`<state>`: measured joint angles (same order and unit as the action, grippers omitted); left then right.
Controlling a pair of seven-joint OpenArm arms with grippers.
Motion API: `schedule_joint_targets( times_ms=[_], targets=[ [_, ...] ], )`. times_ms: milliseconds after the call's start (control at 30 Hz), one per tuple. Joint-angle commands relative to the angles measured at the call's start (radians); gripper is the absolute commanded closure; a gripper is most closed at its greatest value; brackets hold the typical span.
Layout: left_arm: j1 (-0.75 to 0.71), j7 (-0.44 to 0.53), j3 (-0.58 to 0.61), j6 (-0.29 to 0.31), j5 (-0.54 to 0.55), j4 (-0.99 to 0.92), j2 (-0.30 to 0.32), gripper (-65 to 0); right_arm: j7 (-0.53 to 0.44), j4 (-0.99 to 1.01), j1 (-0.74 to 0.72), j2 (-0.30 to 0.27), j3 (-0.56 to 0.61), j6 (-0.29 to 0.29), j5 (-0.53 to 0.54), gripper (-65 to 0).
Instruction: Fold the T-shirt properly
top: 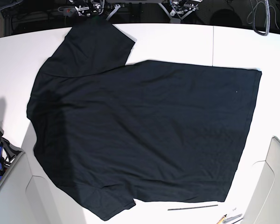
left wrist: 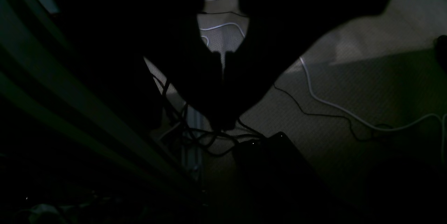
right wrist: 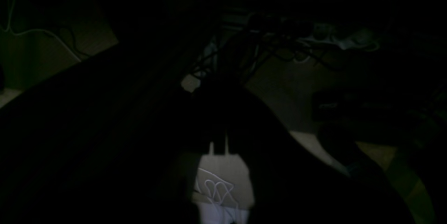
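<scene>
The black T-shirt (top: 140, 126) lies spread flat on the white table (top: 177, 42) in the base view. Its hem is at the right, and its sleeves are at the top left (top: 93, 46) and bottom left (top: 107, 200). Both grippers show at the top of the base view. The left gripper (left wrist: 223, 56) is a dark silhouette over the floor, its fingers together with only a thin slit and nothing between them. The right gripper (right wrist: 219, 147) looks the same in a very dark right wrist view. Both are off the shirt.
White arm links stand at the table's front corners, left (top: 9, 186) and right (top: 275, 177). A thin dark rod (top: 192, 206) and some pens (top: 228, 218) lie near the front edge. Cables (left wrist: 331, 105) and a dark box (left wrist: 276, 161) lie on the floor.
</scene>
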<state>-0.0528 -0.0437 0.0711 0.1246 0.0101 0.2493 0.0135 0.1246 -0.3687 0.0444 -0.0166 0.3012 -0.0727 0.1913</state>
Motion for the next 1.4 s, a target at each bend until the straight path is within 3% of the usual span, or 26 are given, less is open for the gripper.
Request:
schedule_joint_targets(
  times_ms=[0,267,500,867,1033,1233,1367],
  targets=[
    [-0.003,0.011,0.001,0.004,-0.003,0.007,-0.002,0.0,-0.001,-0.008,-0.002,-0.003,-0.003,-0.01,0.006,0.0],
    [-0.009,0.011,0.001,0.004,-0.003,0.008,0.0,0.0,-0.001,-0.008,0.003,-0.003,-0.003,-0.01,0.006,0.0],
    [-0.056,0.029,0.001,0.004,0.001,0.068,0.016,0.0,-0.001,-0.009,0.006,-0.003,-0.003,-0.01,-0.079,0.0],
    [-0.134,0.029,0.001,0.004,0.001,0.158,0.035,0.0,-0.001,-0.076,0.077,-0.012,-0.003,-0.01,-0.079,0.0],
    [-0.19,0.042,0.001,0.011,0.039,0.218,0.062,0.0,-0.002,-0.198,0.178,-0.054,-0.003,-0.01,-0.079,0.0],
    [-0.29,0.045,0.001,0.102,0.109,0.333,0.136,0.0,-0.002,-0.347,0.296,-0.136,-0.003,-0.009,-0.071,0.0],
    [-0.371,0.045,0.0,0.13,0.17,0.421,0.196,0.0,-0.002,-0.434,0.365,-0.196,-0.003,-0.005,-0.068,0.0]
  ],
)
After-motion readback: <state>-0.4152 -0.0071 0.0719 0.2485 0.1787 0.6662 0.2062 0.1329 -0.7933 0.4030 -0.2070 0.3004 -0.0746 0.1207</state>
